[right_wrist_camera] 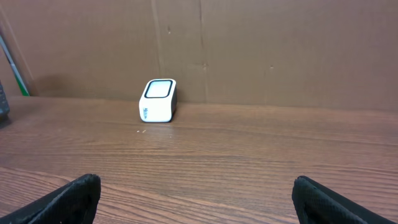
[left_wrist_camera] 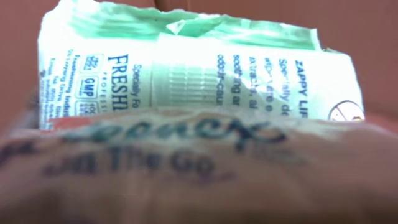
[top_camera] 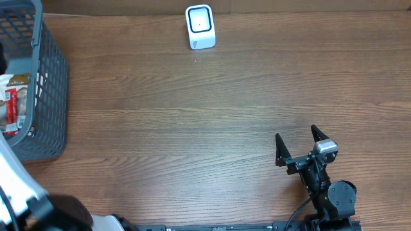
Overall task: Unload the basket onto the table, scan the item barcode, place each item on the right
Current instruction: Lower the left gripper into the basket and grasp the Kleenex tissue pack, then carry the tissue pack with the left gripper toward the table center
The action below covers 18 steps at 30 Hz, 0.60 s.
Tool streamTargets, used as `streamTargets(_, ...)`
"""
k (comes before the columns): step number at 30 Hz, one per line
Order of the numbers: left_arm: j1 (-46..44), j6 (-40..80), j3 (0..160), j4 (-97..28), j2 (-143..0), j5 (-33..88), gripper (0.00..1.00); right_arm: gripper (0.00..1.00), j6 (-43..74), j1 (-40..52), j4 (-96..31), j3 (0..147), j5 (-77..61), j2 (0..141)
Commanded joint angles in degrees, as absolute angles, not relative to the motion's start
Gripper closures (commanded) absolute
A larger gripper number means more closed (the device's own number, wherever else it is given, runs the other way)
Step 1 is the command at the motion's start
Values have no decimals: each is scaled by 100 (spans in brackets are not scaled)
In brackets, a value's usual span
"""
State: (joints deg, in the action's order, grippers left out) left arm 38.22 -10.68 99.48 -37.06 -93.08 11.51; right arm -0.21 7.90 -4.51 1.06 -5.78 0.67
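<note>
A blurred pink packet (left_wrist_camera: 186,168) with dark lettering fills the lower half of the left wrist view, pressed close to the camera and covering my left gripper's fingers. Behind it lies a green and white packet (left_wrist_camera: 199,68) with printed text. No barcode shows on either. My left arm (top_camera: 19,186) reaches from the bottom left toward the basket (top_camera: 48,96); its gripper does not show from overhead. The white scanner (top_camera: 200,27) stands at the table's far edge, also seen ahead as scanner (right_wrist_camera: 158,100). My right gripper (top_camera: 299,142) rests open and empty at the front right.
The grey mesh basket at the far left holds red and white packets (top_camera: 11,102). A brown cardboard wall (right_wrist_camera: 249,50) stands behind the scanner. Bare wooden table (top_camera: 192,128) lies between the basket, the scanner and the right gripper (right_wrist_camera: 199,199).
</note>
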Motion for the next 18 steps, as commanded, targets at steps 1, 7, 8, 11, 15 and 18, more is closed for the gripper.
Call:
streamTargets(1, 3778, -342, 10147, -3688, -8602, 1221, 58, 0, -30, 770, -423, 47, -611, 16)
streamTargets(7, 3583, 349, 10145, -4178, -7846, 1643, 60, 0, -27, 770, -423, 47, -611, 16)
streamTargets(8, 3489, 434, 10145, -4338, -7752, 1710, 60, 0, -27, 770, -423, 47, -609, 16)
streamTargets(11, 3061, 541, 10145, -4746, -7588, 1763, 61, 0, -27, 770, -423, 47, -609, 16)
streamTargets(15, 2226, 548, 10141, -5186, -7564, 1638, 63, 0, -27, 770, -423, 47, -609, 16)
streamTargets(18, 1584, 836, 10092, -5446, -7568, 1249, 62, 0, -30, 770, -423, 47, -609, 16)
